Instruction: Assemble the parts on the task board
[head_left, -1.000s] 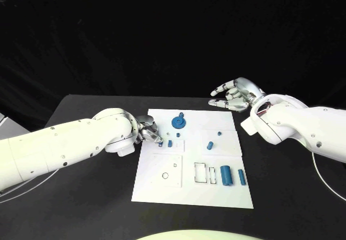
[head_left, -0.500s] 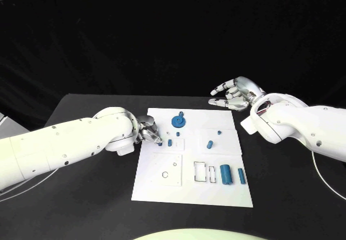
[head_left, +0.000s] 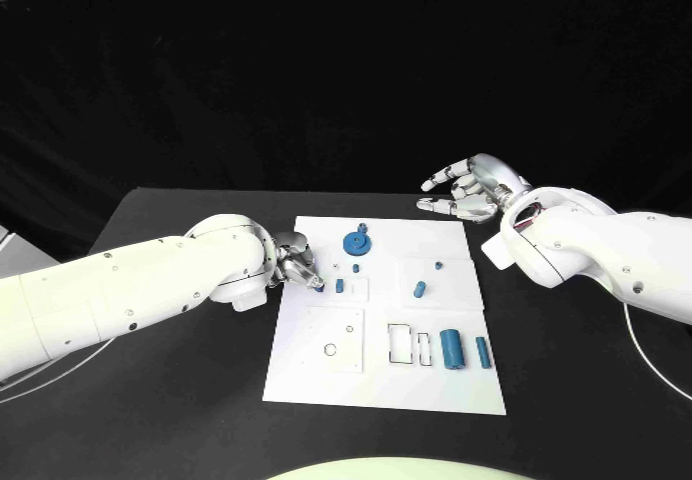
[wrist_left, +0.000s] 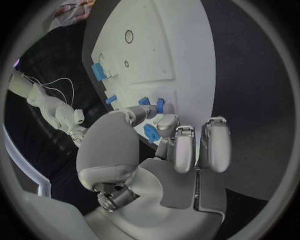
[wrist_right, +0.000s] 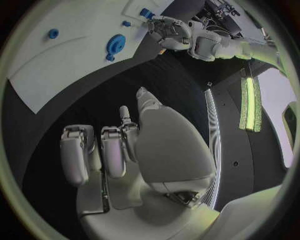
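Left hand (head_left: 296, 266) pinches blue part (wrist_left: 150, 132) at task board (head_left: 325, 375).

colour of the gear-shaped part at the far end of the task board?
Blue. The gear-shaped part shows best in the head view, on the white task board.

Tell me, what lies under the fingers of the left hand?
Under the left hand lies the white task board, with a small blue part at its fingers. Whether they grip it is hidden.
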